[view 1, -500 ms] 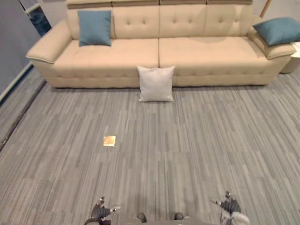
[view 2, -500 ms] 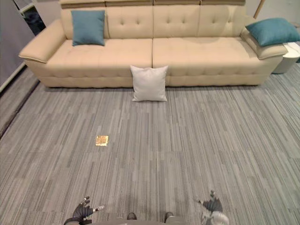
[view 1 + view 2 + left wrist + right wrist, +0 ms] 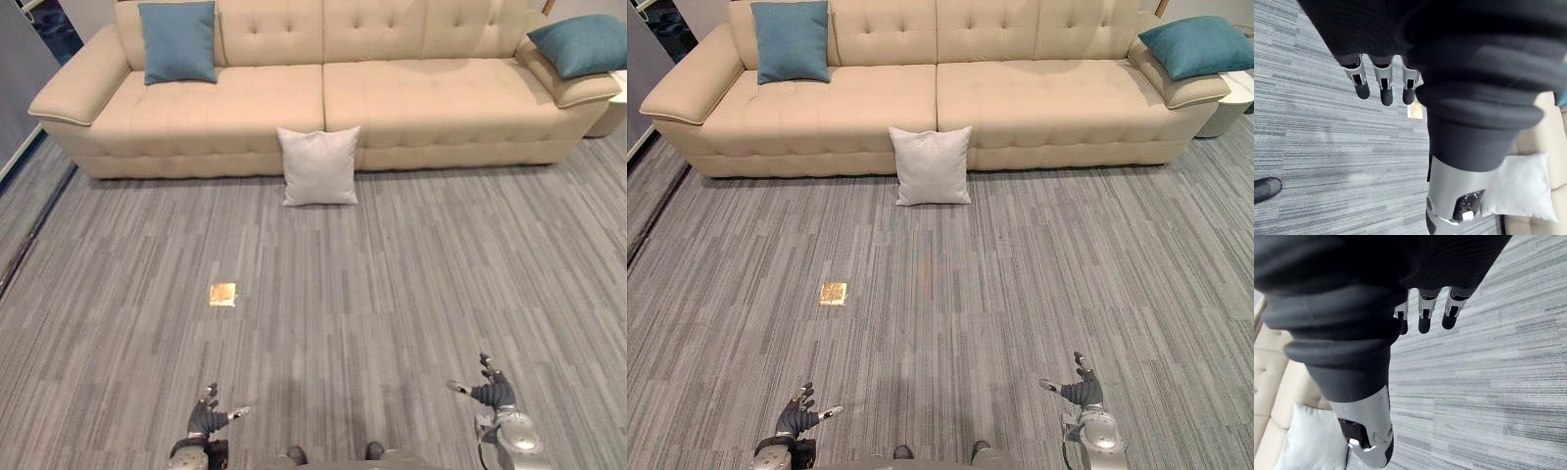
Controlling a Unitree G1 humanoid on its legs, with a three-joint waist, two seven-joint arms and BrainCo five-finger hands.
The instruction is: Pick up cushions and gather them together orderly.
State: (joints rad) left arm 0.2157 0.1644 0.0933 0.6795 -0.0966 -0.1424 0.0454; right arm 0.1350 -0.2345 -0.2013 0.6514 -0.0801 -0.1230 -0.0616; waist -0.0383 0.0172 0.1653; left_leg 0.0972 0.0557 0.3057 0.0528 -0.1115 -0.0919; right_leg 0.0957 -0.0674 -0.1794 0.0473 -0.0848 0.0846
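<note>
A white cushion [image 3: 318, 164] stands on the floor, leaning against the front of the beige sofa [image 3: 392, 98]. One teal cushion [image 3: 178, 41] leans on the sofa's backrest at the left end. Another teal cushion [image 3: 578, 44] lies on the right armrest. My left hand [image 3: 207, 422] hangs low at the near left, fingers relaxed and holding nothing. My right hand [image 3: 490, 394] hangs at the near right, also open and free. In the wrist views the white cushion [image 3: 1520, 188] [image 3: 1308, 438] shows past each thumb, far from both hands.
Grey striped carpet [image 3: 392, 294] stretches between me and the sofa. A small gold floor plate [image 3: 223, 294] lies in it left of centre. A white side table [image 3: 619, 103] stands beyond the sofa's right end. A dark wall edge [image 3: 20, 176] runs along the far left.
The camera has moved closer and tilted, so the sofa and cushions sit higher and larger in view. Both hands show a little higher at the bottom edge; nothing was touched.
</note>
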